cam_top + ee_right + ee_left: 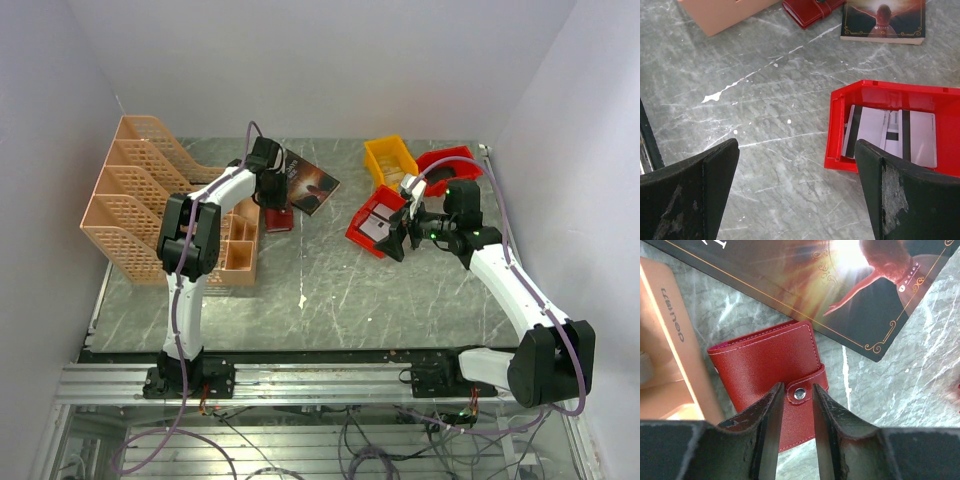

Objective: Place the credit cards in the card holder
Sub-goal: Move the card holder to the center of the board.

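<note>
The card holder (765,360), a dark red case held shut by a strap with a metal snap (800,393), lies flat on the marble table beside the book. In the top view the card holder (279,219) sits just under my left gripper (272,198). Seen from the left wrist, my left gripper (798,387) hovers over it, jaws narrowly apart either side of the strap. Several credit cards (875,132) lie in a red bin (832,130). My right gripper (796,145) hangs wide open and holds nothing, over that bin (362,232).
A dark-covered book (312,183) lies behind the card holder. An orange file organiser (140,190) and a small orange box (240,245) stand at the left. A yellow bin (390,158) and a second red bin (450,165) sit at the back right.
</note>
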